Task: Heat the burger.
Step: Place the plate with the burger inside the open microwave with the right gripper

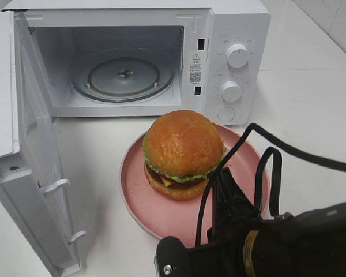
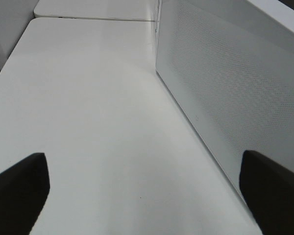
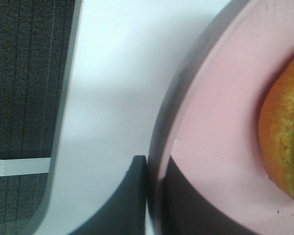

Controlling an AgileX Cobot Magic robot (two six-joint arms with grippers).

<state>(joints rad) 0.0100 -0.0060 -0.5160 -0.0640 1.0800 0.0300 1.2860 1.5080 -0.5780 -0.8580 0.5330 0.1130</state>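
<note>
- The burger sits on the pink plate mid-table, just before the open microwave, not yet inside.
- Our right gripper is closed narrow by the plate; whether it pinches the rim we cannot tell. Our left gripper gapes wide, empty.
- A one-sided hold could tip the plate and slide the burger off, or the plate could catch the door.
</note>
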